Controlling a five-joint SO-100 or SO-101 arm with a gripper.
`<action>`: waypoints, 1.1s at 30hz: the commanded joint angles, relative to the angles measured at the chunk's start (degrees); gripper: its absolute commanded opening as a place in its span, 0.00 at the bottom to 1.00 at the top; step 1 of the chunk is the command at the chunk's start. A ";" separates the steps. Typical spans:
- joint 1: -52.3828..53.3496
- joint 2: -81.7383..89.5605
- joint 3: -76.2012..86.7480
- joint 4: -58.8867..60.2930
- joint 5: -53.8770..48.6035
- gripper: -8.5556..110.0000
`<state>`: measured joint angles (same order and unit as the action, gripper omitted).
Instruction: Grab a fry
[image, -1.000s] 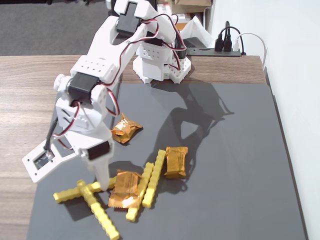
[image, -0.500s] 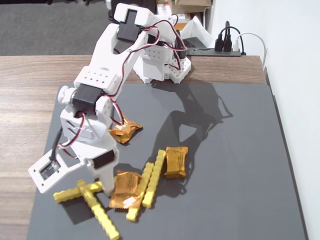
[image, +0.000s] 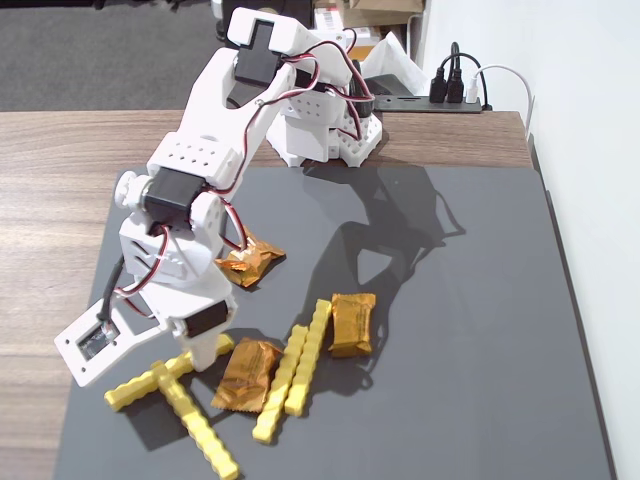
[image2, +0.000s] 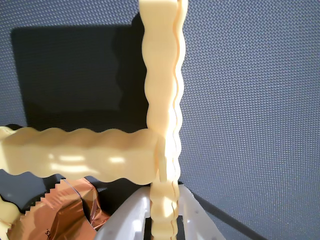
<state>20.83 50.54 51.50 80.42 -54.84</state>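
Four yellow fries lie on the dark grey mat (image: 450, 330). Two cross in a T at the front left: one fry (image: 140, 385) runs left to right, and another fry (image: 205, 430) slants toward the front edge. My gripper (image: 208, 352) is down on the right end of the first one. In the wrist view that fry (image2: 162, 100) runs from the top edge down between my white jaws, which press on both its sides; the gripper (image2: 162, 220) is shut on it. The second fry (image2: 80, 155) butts against it from the left. Two more fries (image: 295, 375) lie side by side to the right.
Three orange-gold foil packets lie on the mat: one (image: 248, 372) just right of the gripper, also seen in the wrist view (image2: 60, 212), one (image: 352, 322) further right, one (image: 250, 262) behind the arm. The arm's base (image: 330, 130) stands at the mat's back edge. The mat sits on a wooden table.
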 joint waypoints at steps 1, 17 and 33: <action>-0.53 0.70 -2.64 0.35 0.35 0.08; 1.93 8.53 -2.20 10.72 -12.92 0.08; 2.90 25.40 7.47 16.79 -41.57 0.08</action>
<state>24.26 69.87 57.83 97.38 -93.08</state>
